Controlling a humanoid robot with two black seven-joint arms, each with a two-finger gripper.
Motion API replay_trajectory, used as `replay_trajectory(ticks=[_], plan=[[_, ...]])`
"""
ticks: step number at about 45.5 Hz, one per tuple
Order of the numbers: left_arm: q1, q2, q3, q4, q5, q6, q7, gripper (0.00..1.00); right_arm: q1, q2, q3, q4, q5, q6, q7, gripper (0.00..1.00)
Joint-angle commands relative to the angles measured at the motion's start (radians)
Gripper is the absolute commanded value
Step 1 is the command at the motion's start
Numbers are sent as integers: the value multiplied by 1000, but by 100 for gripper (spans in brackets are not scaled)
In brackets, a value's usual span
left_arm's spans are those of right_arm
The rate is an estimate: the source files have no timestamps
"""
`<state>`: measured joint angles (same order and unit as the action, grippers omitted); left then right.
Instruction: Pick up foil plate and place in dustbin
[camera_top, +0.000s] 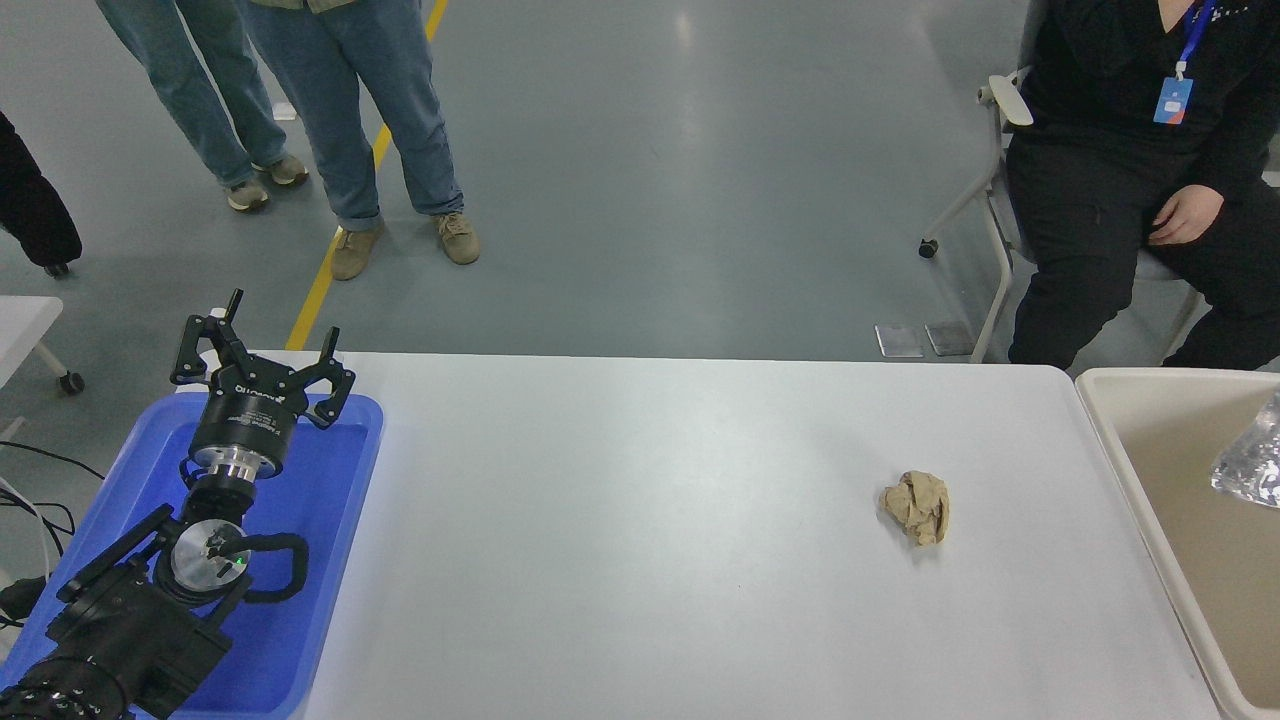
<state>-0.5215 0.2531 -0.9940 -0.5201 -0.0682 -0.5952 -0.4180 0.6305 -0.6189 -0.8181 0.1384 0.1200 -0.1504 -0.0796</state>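
The shiny crinkled foil plate (1253, 458) shows only as an edge at the picture's right border, inside the beige dustbin (1110, 432) at the table's right end. The rest of the plate is cut off by the frame. My left gripper (258, 352) is parked at the lower left over a blue tray, fingers spread open and empty. My right arm and gripper are out of view.
A blue plastic tray (345, 500) lies at the table's left end under my left arm. A crumpled brown paper ball (917, 506) lies on the white table right of centre. A person in black (1120, 150) sits at the far right; other people stand at the far left.
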Motion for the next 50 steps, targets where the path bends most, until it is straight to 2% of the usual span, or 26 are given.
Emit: replay_trajectory(ticks=[1,3,4,7,12,31,42,50], plan=[[0,0,0,0,-1,0,-1,100,-55,31,45,-26,1,-1,0,0],[0,0,0,0,1,0,-1,100,-55,34,45,-26,1,-1,0,0],[0,0,0,0,1,0,1,100,-55,34,45,-25,1,-1,0,5],[0,0,0,0,1,0,1,100,-54,36,43,-26,1,-4,0,49],[0,0,0,0,-1,0,-1,100,-54,36,43,-26,1,-15,1,98],[0,0,0,0,-1,0,-1,100,-16,62,40,-26,-11,-12,0,100],[0,0,0,0,1,0,-1,100,314,45,-7,50,-140,6,1,100],[0,0,0,-2,1,0,1,100,654,59,-168,309,-224,9,0,100]])
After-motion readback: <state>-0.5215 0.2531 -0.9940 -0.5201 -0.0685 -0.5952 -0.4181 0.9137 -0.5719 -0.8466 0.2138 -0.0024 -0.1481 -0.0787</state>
